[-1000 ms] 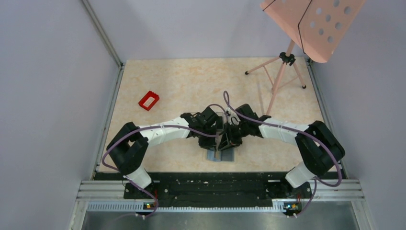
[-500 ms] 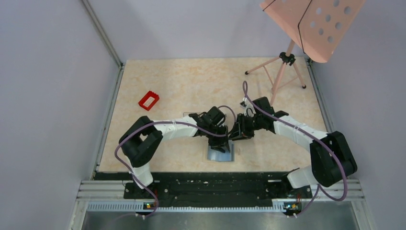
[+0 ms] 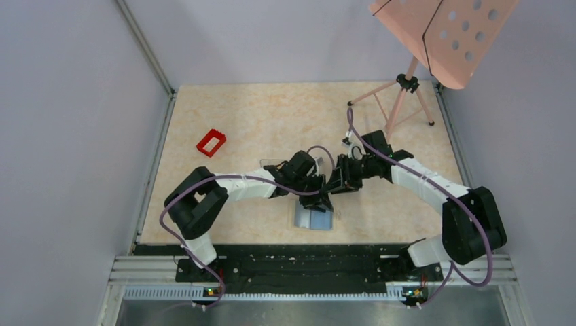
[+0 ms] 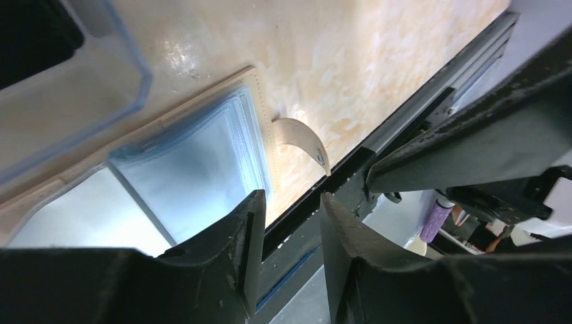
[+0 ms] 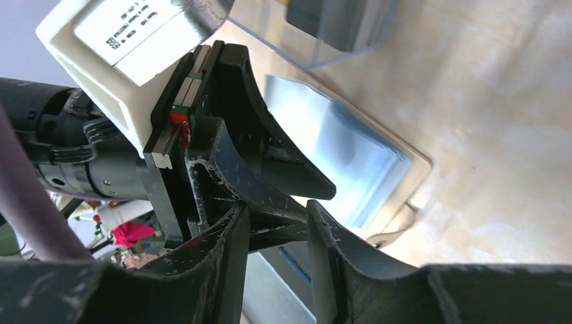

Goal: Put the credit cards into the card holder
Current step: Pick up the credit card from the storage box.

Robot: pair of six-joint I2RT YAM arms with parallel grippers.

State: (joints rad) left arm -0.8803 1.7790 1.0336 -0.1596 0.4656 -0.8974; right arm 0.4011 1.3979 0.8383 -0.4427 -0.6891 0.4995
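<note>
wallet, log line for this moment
wallet: open flat, blue lining up | left hand: open, empty, above wallet | right hand: open, empty, close beside left hand

A marbled beige worktop (image 3: 272, 115) is enclosed by plain lilac-grey walls (image 3: 68, 136) at its left, far and right edges. A pink perforated music stand (image 3: 435, 47) is set on its tripod (image 3: 407, 83) at the far right corner. A metal rail (image 3: 306, 275) is fixed along the near edge.

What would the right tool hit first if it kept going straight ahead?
Probably the left tool, which crosses just ahead of the right tool; the open card holder lies beyond, though depth is unclear.
</note>
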